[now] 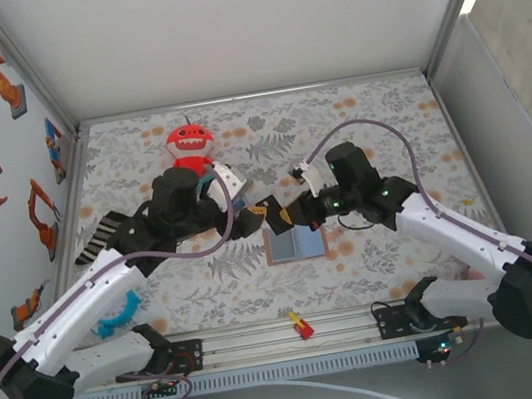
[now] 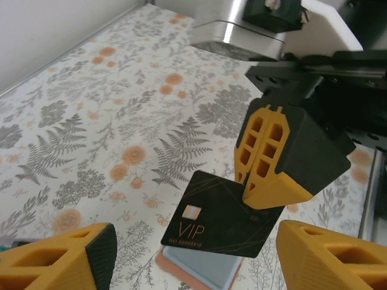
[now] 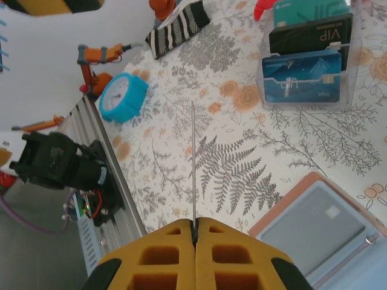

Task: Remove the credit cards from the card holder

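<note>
The tan card holder [image 1: 296, 243] lies open on the table, pale blue-grey inside up, also seen as card holder [image 3: 320, 223] and card holder [image 2: 202, 266]. My right gripper [image 1: 282, 218] hovers above its back edge, shut on a black VIP credit card [image 2: 221, 217]. From the right wrist, that card [image 3: 193, 157] shows edge-on, running out from the right gripper [image 3: 195, 222]. My left gripper [image 2: 196, 241] is open, its fingers [image 2: 66, 257] spread wide on either side of the card, not touching it. In the top view, the left gripper [image 1: 253, 215] faces the right one closely.
A clear stand [image 3: 308, 54] holds teal, black and blue cards. A red plush toy [image 1: 191, 148] sits at the back. A striped cloth [image 1: 101, 241] and a blue alarm clock [image 3: 124, 96] lie at the left. A small red-yellow object [image 1: 301, 325] rests on the front rail.
</note>
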You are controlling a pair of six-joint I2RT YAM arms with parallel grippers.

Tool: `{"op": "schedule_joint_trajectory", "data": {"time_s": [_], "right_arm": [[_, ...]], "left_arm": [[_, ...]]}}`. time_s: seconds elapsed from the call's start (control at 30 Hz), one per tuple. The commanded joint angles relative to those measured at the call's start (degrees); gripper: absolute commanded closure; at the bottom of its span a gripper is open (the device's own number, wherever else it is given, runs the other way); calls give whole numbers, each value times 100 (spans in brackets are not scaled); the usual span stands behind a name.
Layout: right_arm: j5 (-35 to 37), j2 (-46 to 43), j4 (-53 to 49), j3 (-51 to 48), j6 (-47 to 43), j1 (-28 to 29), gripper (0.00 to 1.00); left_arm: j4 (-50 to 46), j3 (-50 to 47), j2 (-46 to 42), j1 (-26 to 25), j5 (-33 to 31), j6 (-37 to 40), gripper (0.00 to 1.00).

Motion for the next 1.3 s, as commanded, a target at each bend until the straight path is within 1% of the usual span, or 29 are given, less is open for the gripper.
{"op": "schedule_joint_trajectory", "data": {"time_s": [0.0,0.13,0.3,0.47,0.57,0.6,0.63,0.7,0.73,0.8,0.83,0.9,0.97,1.03,1.07,1.2,1.27], "right_arm": [[-123,182,-781,348,-792,105,100],[-258,304,-1017,565,-1046,173,100],[-435,300,-1144,681,-1241,201,100],[-631,271,-1217,781,-1344,210,100],[-647,303,-1203,802,-1381,209,100],[-656,307,-1184,808,-1377,210,100],[-685,312,-1151,805,-1379,209,100],[-689,281,-1090,783,-1383,209,100],[-658,256,-1056,782,-1382,210,100],[-533,179,-1003,742,-1368,210,100],[-412,124,-959,699,-1348,210,100],[-147,-16,-844,604,-1275,205,100],[165,-211,-668,435,-1139,200,84],[513,-450,-466,224,-961,182,71],[706,-593,-354,123,-832,178,62],[1036,-1229,282,-364,-256,166,53],[1252,-1524,639,-604,88,161,49]], "left_arm": [[-805,407,400,197,942,989,31],[-1216,689,761,332,1363,1298,32],[-1377,723,1056,492,1998,1465,32],[-1492,780,1341,493,2272,1483,37],[-1494,828,1409,493,2512,1478,43],[-1496,844,1423,490,2602,1477,46],[-1500,850,1441,490,2679,1472,51],[-1515,844,1463,492,2735,1459,69],[-1518,837,1466,490,2734,1434,81],[-1507,820,1435,491,2749,1370,98],[-1488,800,1415,493,2747,1321,100],[-1363,696,1296,492,2740,1215,100],[-1155,524,1106,492,2740,1081,100],[-784,274,818,499,2603,809,100],[-530,99,639,501,2474,601,100],[998,-810,-132,498,1686,-733,100],[1719,-1252,-523,496,1481,-1239,100]]}}
